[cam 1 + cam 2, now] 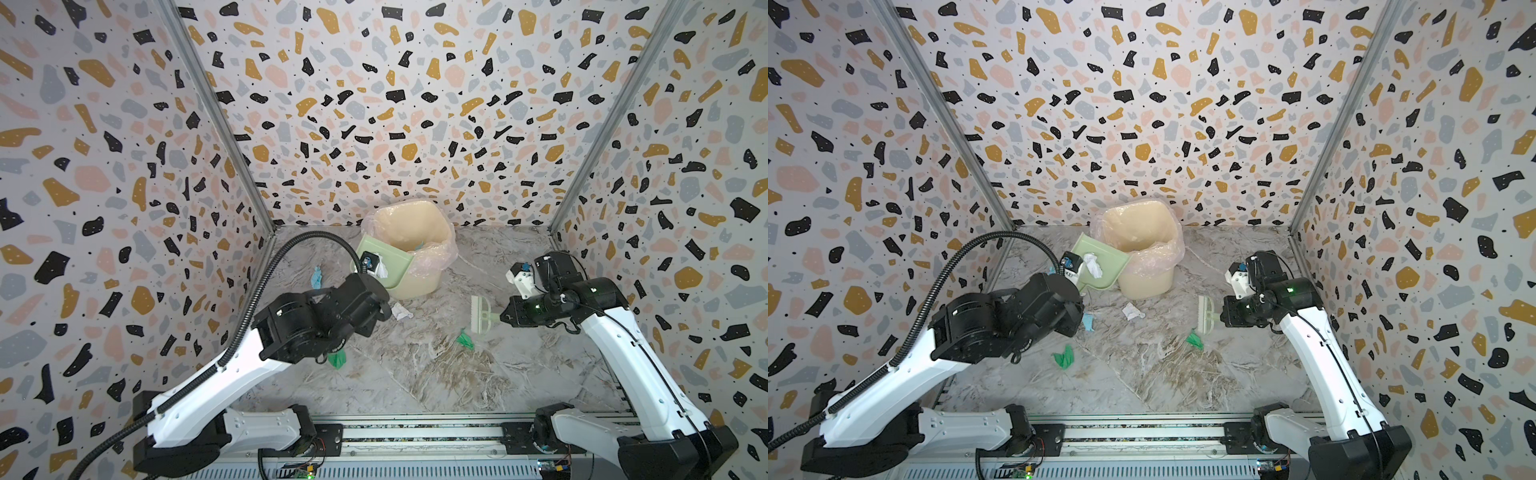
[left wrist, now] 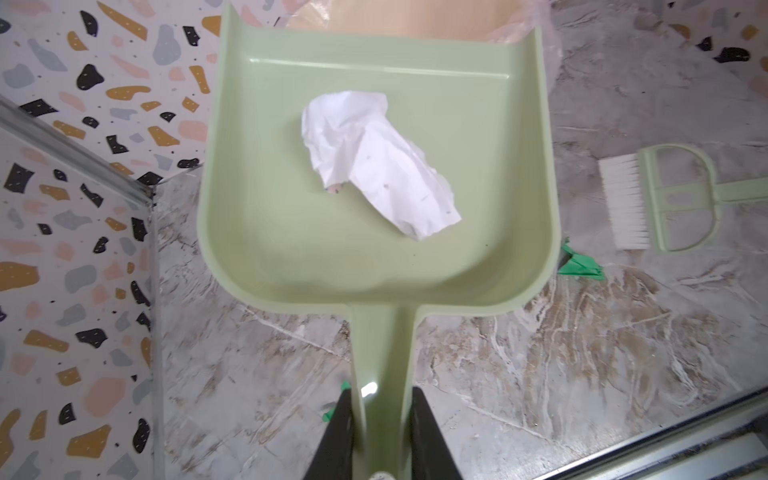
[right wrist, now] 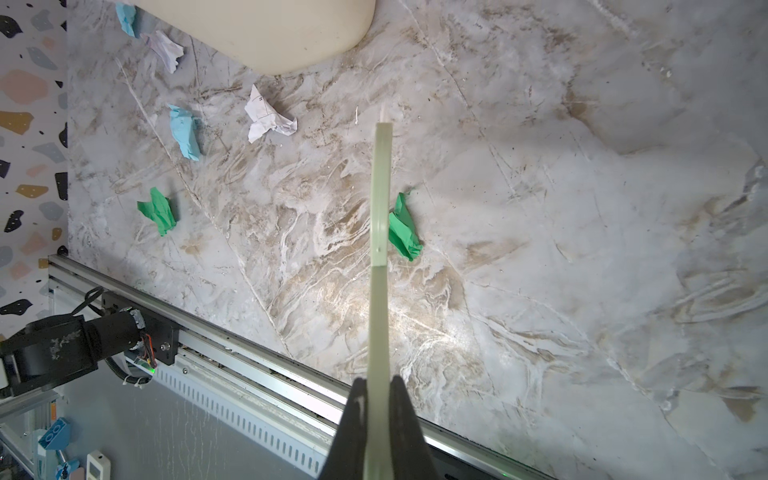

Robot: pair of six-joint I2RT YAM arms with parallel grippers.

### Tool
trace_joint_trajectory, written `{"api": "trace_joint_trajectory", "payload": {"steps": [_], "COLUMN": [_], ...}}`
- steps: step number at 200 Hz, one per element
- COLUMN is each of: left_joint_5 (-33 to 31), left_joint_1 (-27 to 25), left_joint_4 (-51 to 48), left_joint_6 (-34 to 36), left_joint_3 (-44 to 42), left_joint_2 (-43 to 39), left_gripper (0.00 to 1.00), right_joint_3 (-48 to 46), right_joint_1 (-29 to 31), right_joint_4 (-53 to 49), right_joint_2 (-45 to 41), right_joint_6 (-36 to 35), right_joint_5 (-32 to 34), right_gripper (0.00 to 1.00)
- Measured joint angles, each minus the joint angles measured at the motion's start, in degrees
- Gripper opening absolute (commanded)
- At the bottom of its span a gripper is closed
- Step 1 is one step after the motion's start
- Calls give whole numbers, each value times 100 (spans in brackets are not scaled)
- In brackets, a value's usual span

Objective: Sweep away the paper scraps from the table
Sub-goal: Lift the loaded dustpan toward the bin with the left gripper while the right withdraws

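My left gripper [image 2: 382,399] is shut on the handle of the pale green dustpan [image 2: 374,249]. The pan is lifted, with its front lip over the rim of the cream bin [image 1: 415,232]. A crumpled white paper scrap [image 2: 374,162] lies in the middle of the pan. My right gripper [image 3: 378,384] is shut on the handle of the pale green brush [image 3: 380,199], held well above the table [image 1: 457,374]. Beside the brush head lies a green scrap [image 3: 403,228]. Another green scrap [image 3: 158,210], a white one [image 3: 268,116] and a light blue one [image 3: 185,131] lie further left.
The bin has a clear plastic liner and stands at the back middle. A lilac-white scrap [image 3: 164,50] and a second light blue scrap [image 3: 126,18] lie beside the bin's base near the left wall. A metal rail [image 1: 415,432] runs along the table's front edge.
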Motion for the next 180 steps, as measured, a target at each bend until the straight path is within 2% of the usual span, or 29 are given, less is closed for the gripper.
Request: {"api": "trace_joint_trajectory", "payload": {"steps": [29, 54, 103, 148, 180], "left_joint_5": [310, 527, 614, 293, -20], "left_joint_1": [1058, 1523, 1851, 1880, 1880], "left_joint_4": [0, 4, 28, 83, 170], "left_joint_6": [769, 1285, 2004, 2505, 2903], "left_joint_3": [481, 791, 1176, 1910, 2072], "left_joint_2": [328, 682, 1414, 2024, 2341], "left_gripper": [0, 0, 0, 0, 0], "right_joint_3": [-35, -101, -205, -365, -378], "right_joint_1": [-168, -271, -385, -396, -417], "right_joint_4": [85, 107, 181, 275, 310], "right_joint_2": [-24, -33, -33, -107, -144], "right_joint_6": [-116, -219, -402, -426, -426], "right_joint_5": [-125, -214, -348, -424, -457], "right_gripper": [0, 0, 0, 0, 0]}}
